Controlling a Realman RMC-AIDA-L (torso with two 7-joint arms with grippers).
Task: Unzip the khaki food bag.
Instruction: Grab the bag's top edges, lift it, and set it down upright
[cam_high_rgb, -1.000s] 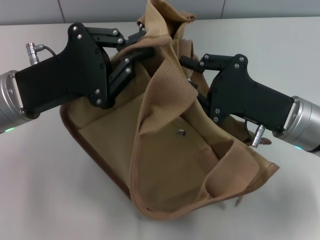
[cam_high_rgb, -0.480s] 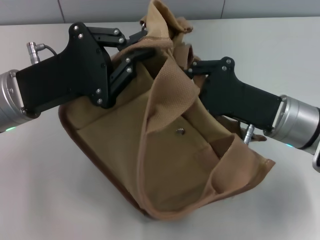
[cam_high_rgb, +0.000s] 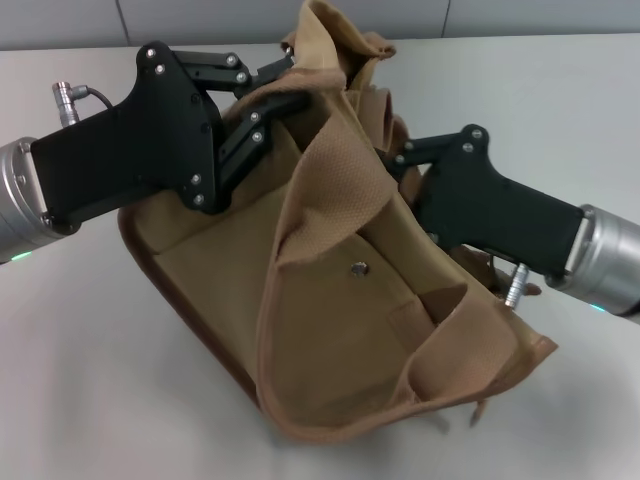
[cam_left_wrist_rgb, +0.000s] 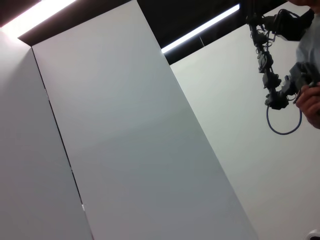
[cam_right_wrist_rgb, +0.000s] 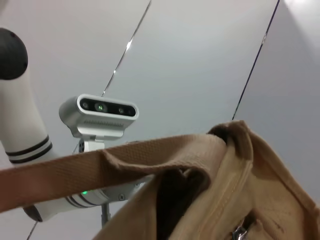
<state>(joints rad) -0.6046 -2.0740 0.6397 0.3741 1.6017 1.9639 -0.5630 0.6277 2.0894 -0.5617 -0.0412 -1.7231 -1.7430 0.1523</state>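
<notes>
Khaki food bag (cam_high_rgb: 340, 300) slumped mid-table (cam_high_rgb: 90, 380), tilted, snap (cam_high_rgb: 358, 268) facing up. Left gripper (cam_high_rgb: 290, 85) clenched on bag's top near far edge. Right gripper (cam_high_rgb: 390, 160) buried against bag's right side; grip state unclear.

The left arm enters from the left edge of the head view, its silver wrist at mid-left and its black body angling up toward top centre. The left gripper (cam_high_rgb: 285, 85) is closed, pinching a fold of the bag (cam_high_rgb: 330, 330) near the top of the frame. The right arm comes in from the right edge, slanting up toward centre. The right gripper (cam_high_rgb: 392, 160) sits pressed against the cloth, its tips hidden.
</notes>
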